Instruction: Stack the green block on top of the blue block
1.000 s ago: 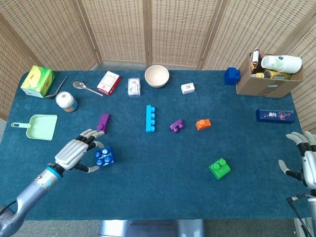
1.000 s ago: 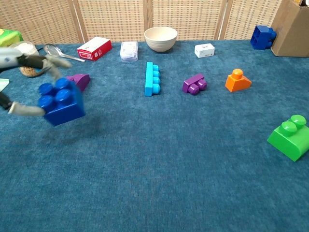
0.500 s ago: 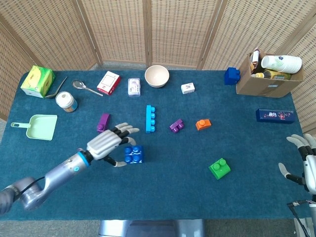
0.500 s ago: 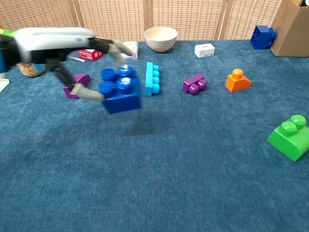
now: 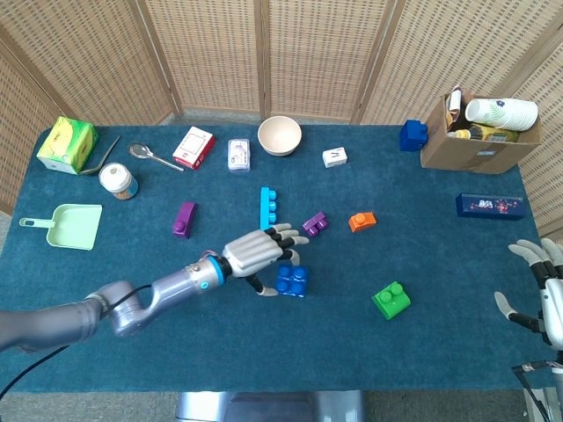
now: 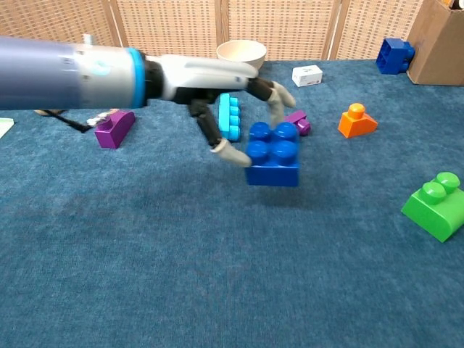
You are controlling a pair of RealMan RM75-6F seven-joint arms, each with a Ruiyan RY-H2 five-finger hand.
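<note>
Woven screens stand behind a blue cloth-covered table (image 5: 132,352). Reaching in low from the near left corner, the left arm stretches toward the middle of the table, its left hand (image 5: 258,253) palm-down with fingers fanned forward and thumb tucked underneath. That thumb and the fingers above pinch the blue block (image 5: 292,280), which sits studs-up, held level; whether it touches the cloth cannot be told. Just beyond the fingertips lie a light-blue bar (image 5: 266,210), long axis pointing away from the robot, and a small purple brick (image 5: 314,223). An orange piece (image 5: 361,221) is a little farther right. The green block (image 5: 391,299) rests on the cloth to the right of the blue one, apart from it, studs up and tilted diagonally. A second purple piece (image 5: 184,218) lies beyond the forearm. At the near right edge, the right hand (image 5: 543,294) hangs with fingers spread, holding nothing. A cardboard box (image 5: 475,141) sits at the far right corner.
</note>
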